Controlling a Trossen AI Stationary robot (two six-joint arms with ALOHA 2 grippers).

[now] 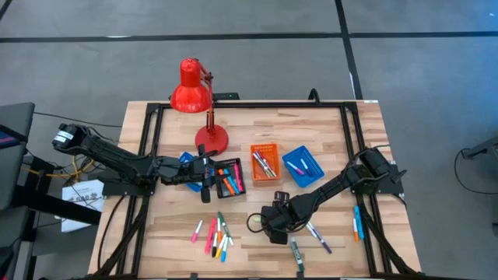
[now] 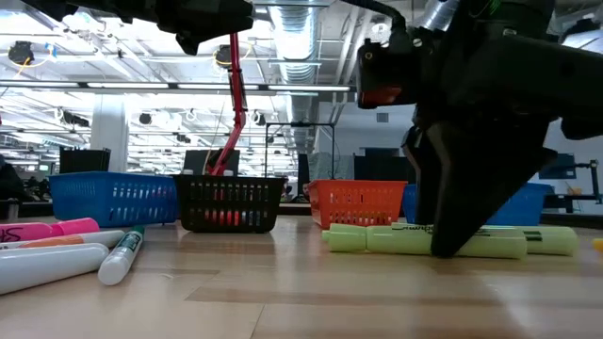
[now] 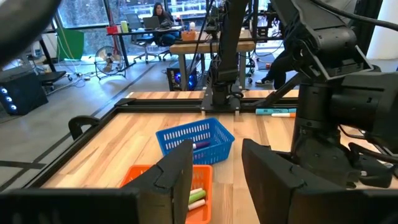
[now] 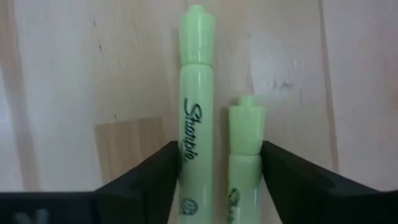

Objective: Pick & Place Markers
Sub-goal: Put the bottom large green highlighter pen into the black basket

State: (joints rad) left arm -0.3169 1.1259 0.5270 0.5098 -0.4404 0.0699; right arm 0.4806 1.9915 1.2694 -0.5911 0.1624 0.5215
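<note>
High view: the right pincer (image 1: 278, 223) is seen low over the front of the worktop (image 1: 327, 124), and the left pincer (image 1: 204, 173) is held above the black tray (image 1: 230, 177), beside the red lamp (image 1: 192, 92). In the right wrist view, two pale green markers (image 4: 198, 118) are shown lying side by side on the wood, both framed between the right pincer's spread fingers (image 4: 152, 177); the fingers are set apart around them and no grip is seen. In the left wrist view, the left pincer's fingers (image 3: 177, 174) are held part open with nothing between them. More markers are scattered on the front left of the worktop (image 1: 217, 236), others are lying in the orange tray (image 1: 264, 162) and the blue tray (image 1: 303, 166), and a few are seen at the right edge (image 1: 357, 223).
</note>
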